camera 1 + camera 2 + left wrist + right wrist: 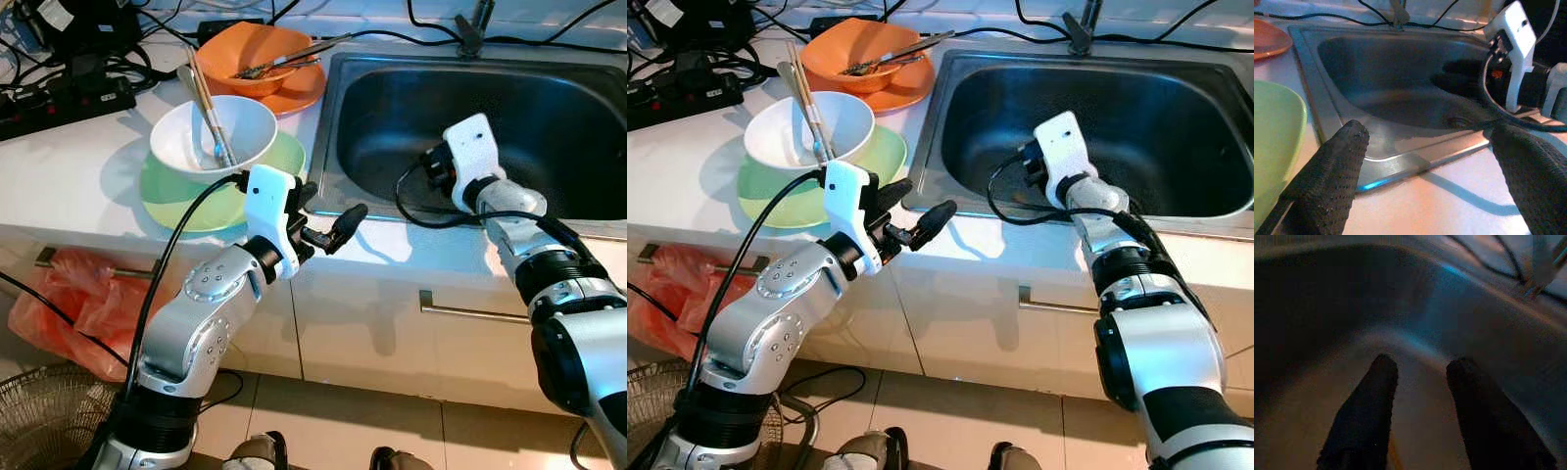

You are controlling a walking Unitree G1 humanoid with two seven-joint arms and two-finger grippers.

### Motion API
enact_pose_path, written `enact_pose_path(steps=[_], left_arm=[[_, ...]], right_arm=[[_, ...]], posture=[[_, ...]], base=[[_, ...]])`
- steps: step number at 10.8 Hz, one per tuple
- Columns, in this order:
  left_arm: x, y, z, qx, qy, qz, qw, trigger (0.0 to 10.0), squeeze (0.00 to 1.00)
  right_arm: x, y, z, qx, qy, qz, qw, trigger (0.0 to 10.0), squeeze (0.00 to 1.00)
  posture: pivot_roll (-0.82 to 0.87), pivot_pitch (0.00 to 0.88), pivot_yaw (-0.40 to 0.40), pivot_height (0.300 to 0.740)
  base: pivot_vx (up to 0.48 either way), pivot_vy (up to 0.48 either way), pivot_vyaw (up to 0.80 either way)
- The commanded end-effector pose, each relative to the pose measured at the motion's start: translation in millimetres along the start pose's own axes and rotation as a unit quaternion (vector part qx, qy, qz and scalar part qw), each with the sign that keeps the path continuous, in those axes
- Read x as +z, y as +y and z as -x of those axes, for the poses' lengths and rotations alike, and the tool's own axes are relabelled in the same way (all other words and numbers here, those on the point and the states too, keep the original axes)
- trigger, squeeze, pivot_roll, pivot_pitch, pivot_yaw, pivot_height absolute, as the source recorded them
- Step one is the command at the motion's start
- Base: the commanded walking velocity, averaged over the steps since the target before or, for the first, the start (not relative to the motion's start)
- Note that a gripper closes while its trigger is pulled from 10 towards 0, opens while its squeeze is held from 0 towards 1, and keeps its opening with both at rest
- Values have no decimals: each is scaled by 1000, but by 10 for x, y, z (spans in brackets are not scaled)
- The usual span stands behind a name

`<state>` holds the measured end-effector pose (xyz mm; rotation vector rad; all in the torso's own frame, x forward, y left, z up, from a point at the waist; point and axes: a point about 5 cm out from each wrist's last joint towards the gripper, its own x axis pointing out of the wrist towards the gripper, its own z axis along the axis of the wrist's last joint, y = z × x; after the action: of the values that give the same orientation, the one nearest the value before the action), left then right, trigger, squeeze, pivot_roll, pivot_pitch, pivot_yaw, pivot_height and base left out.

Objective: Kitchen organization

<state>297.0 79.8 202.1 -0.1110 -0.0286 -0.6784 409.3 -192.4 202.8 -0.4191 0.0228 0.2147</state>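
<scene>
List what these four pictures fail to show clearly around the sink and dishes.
- Right gripper: in the eye views its white wrist housing hides the fingers; the right wrist view is dark and blurred.
- Sink: cut off by the right edge in the left eye view.
- White bowl: the utensils standing in it are too small to tell apart.
- Orange bowl: its contents are unclear.

Bowl on plate left of sink, second bowl behind, chopsticks in front bowl
</scene>
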Motion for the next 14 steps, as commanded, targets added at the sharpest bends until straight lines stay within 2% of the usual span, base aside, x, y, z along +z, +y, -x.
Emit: enact_pose_path(steps=[1, 2, 5, 8, 10, 12, 13, 14], left_arm=[[105, 62, -7, 22, -23, -16, 999, 10000, 0], [138, 104, -13, 34, -31, -17, 999, 10000, 0], [273, 280, -14, 88, -52, -50, 994, 10000, 0], [554, 614, -10, 176, -91, -78, 977, 10000, 0], [709, 744, -11, 200, -107, -95, 969, 10000, 0], [714, 1024, 13, 260, -72, -109, 957, 10000, 0], [685, 1126, 3, 268, -41, -118, 955, 10000, 0], [700, 1211, -18, 272, -21, -129, 953, 10000, 0]], right_arm=[[139, -73, -13, -16, -29, 11, 999, 10000, 1000], [170, -77, -16, -20, -39, 3, 999, 10000, 1000], [296, 88, -45, -9, -97, -41, 994, 10000, 1000], [448, 321, -6, 13, -174, -100, 980, 10000, 1000], [484, 470, 64, 41, -193, -131, 971, 10000, 1000], [520, 635, 197, 85, -214, -152, 961, 10000, 1000], [550, 690, 259, 102, -221, -152, 958, 10000, 1000], [592, 756, 336, 129, -228, -153, 953, 10000, 776]], posture=[[127, 165, 58, 740], [126, 164, 57, 740], [127, 159, 57, 740], [125, 159, 61, 740], [116, 161, 60, 740], [112, 160, 62, 740], [108, 161, 65, 740], [105, 162, 69, 740]], base=[[0, 0, 0], [0, 0, 0], [0, 0, 0], [0, 0, 0], [0, 0, 0], [0, 0, 0], [0, 0, 0], [0, 0, 0]])
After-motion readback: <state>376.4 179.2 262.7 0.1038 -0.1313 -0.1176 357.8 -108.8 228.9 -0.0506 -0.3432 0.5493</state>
